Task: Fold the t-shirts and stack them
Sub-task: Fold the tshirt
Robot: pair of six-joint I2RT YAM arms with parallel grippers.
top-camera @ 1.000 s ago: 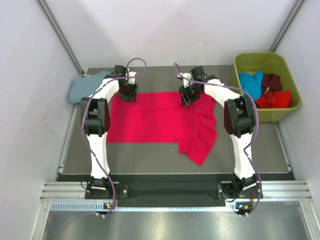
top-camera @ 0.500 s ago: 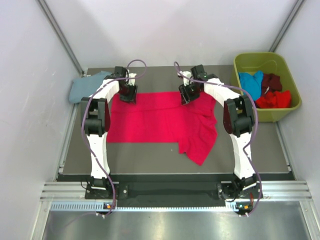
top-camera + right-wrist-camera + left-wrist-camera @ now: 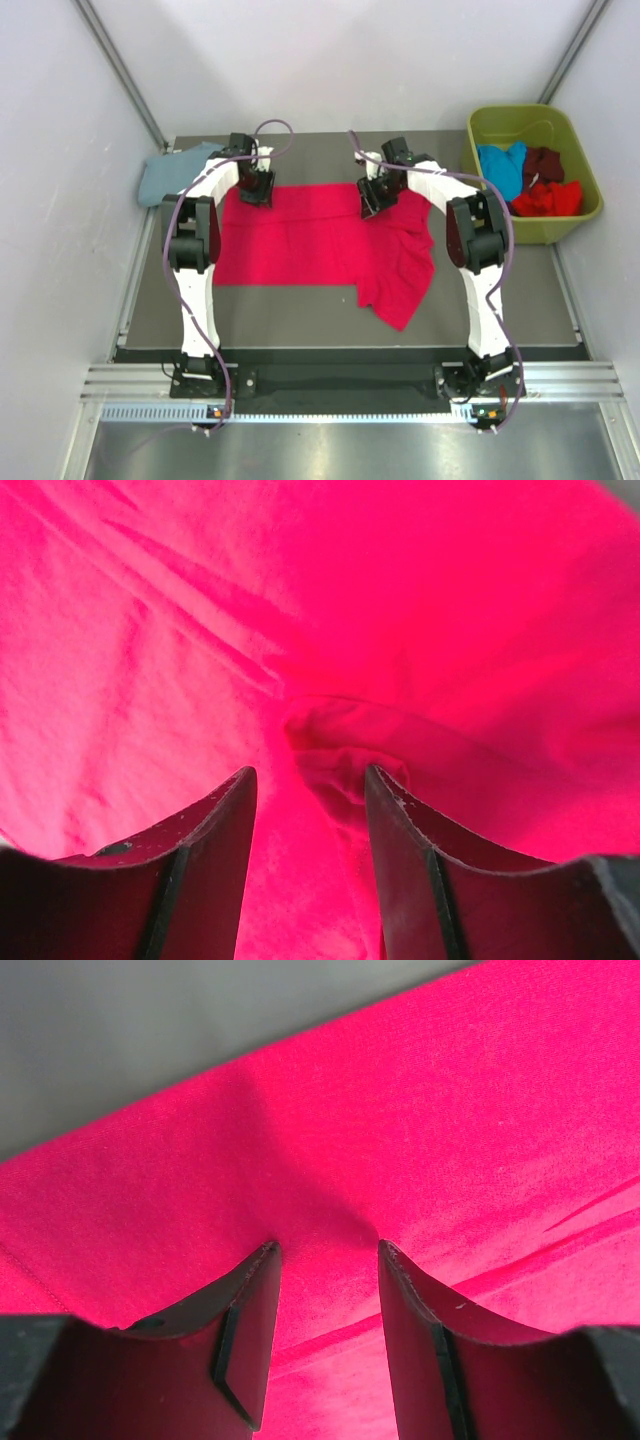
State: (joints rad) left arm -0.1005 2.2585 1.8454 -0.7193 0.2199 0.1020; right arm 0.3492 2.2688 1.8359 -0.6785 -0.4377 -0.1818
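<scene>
Top external: crimson t-shirt [image 3: 310,245] lies spread on the dark tabletop [image 3: 290,310], middle of the work area. Main body flat and roughly rectangular; its right part is rumpled and trails toward the near edge.

- Left tool [image 3: 255,190] is down on the shirt's far-left edge.
- Right tool [image 3: 372,203] is down on the far edge, right of centre.
- Blue-grey t-shirt [image 3: 170,172] is at the far-left corner, apart from the crimson one.
- Olive bin [image 3: 520,111] is off the tabletop's right side and holds a bright blue shirt [image 3: 503,165], a maroon shirt [image 3: 543,162] and a red shirt [image 3: 548,198].

Left wrist: fingers [image 3: 250,1310] stand partly apart, tips pressed to the cloth near its edge, with creases running in toward the gap. Bare tabletop shows beyond.

Right wrist: fingers [image 3: 210,850] also stand apart, with a small bunched fold [image 3: 340,760] at the tips. Cannot tell whether that fold is pinched.
</scene>
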